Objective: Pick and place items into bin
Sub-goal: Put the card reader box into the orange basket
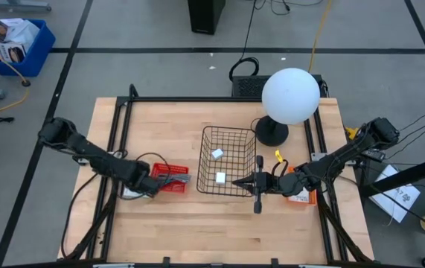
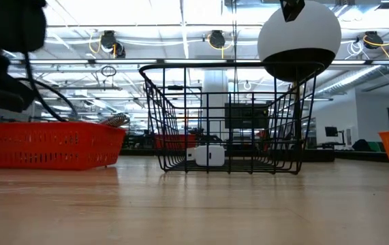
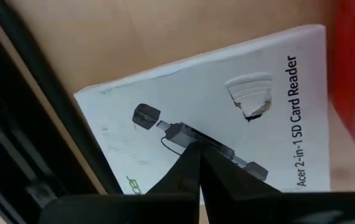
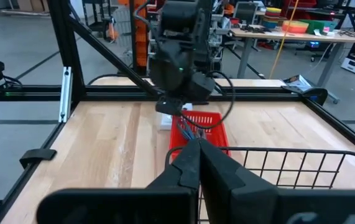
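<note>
A black wire bin [image 1: 227, 160] stands mid-table, also in the low view [image 2: 228, 116], with two small white blocks [image 1: 217, 153] [image 1: 220, 178] on its floor; one white block [image 2: 210, 155] shows low. My left gripper [image 1: 150, 186] is shut beside a red basket [image 1: 171, 177], its tips [image 3: 199, 148] over a white card-reader package [image 3: 227, 112] lying flat on the table. My right gripper [image 1: 238, 181] is shut, its tips [image 4: 197, 146] level over the bin's near right corner. The teal tool and marked cards do not show. My left gripper points its shut fingers down at the printed face [image 3: 183, 134] of the white package, from above. The package lies flat on the table. Whether the fingertips touch it, I cannot tell.
A lamp with a white globe [image 1: 290, 95] stands behind the bin's far right corner. An orange bin [image 1: 301, 195] sits under my right arm near the table's right edge. A black frame rail [image 3: 34, 106] runs beside the package. Bare wood lies along the near edge.
</note>
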